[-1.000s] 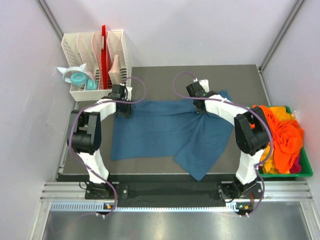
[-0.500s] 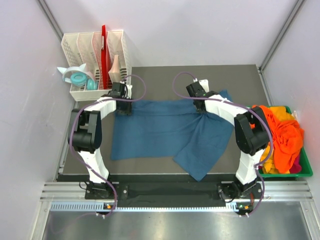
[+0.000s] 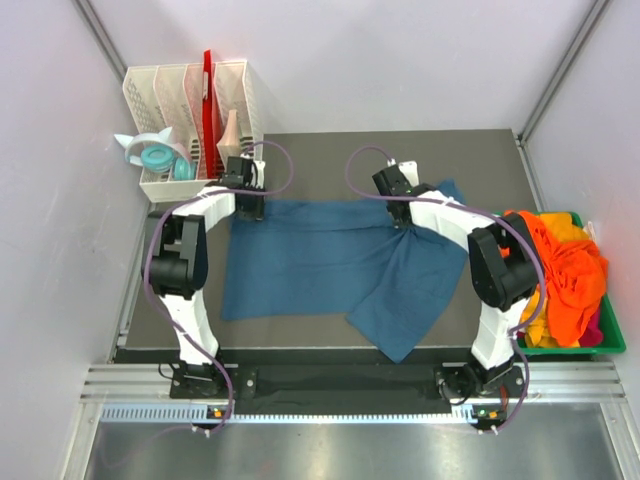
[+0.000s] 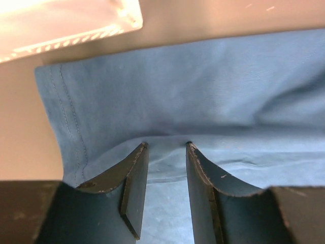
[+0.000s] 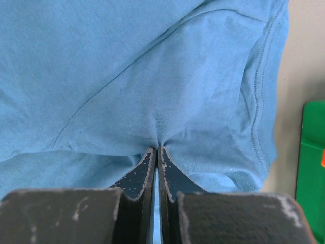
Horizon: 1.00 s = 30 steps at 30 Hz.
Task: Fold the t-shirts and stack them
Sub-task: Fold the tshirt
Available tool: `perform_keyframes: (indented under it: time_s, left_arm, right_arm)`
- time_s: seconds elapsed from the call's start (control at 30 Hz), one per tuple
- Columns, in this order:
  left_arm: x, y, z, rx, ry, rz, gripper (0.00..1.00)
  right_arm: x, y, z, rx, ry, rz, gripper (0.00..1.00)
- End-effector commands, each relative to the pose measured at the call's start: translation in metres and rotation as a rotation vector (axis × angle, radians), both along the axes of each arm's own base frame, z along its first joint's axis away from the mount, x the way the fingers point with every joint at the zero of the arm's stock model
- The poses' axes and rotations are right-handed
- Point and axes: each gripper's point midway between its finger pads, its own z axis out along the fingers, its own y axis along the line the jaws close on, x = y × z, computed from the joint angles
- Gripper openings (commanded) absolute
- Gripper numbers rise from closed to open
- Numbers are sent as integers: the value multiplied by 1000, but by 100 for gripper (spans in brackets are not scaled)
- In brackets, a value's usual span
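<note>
The large teal-blue t-shirt [image 3: 320, 260] lies spread on the dark mat, with its right part folded down towards the near edge. My left gripper [image 3: 248, 203] sits at the shirt's far left corner. In the left wrist view it [image 4: 166, 145] is open, its fingers apart and resting on the cloth [image 4: 203, 91]. My right gripper [image 3: 408, 222] is at the shirt's far right part. In the right wrist view it [image 5: 156, 148] is shut on a pinch of teal cloth [image 5: 152, 66]. Orange t-shirts [image 3: 565, 275] with bits of yellow and magenta are piled at the right.
The green bin [image 3: 612, 346] holds the orange pile at the table's right edge; its wall shows in the right wrist view [image 5: 314, 168]. A white divided rack [image 3: 170, 95] and teal cat-ear headphones [image 3: 155, 157] stand at the far left, close to my left gripper.
My left gripper has shifted a little towards the far edge, nearer the white rack. The right arm and the shirt have hardly moved.
</note>
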Motion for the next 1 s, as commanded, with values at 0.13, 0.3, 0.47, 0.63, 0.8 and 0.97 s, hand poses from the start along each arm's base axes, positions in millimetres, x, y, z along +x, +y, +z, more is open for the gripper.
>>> perform_keyframes:
  time_s: [0.13,0.3,0.47,0.63,0.8,0.97]
  left_arm:
    - [2,15,-13,74,12,53,40]
    - [0,21,-21,109,23,65,40]
    - [-4,25,-26,127,31,67,40]
    - [-6,26,-28,131,34,65,39]
    - [-5,26,-30,135,37,61,39]
    - [-4,25,-29,131,37,59,39]
  right_arm:
    - [42,-12,58,0,-139,-61,0]
    - [58,-22,62,-1,-151,-93,0]
    - [73,-29,57,0,-140,-129,0]
    - [92,-44,38,-10,-117,-192,19]
    - [109,-60,42,-40,-151,-235,38]
    - [106,-48,75,-9,-236,-197,44]
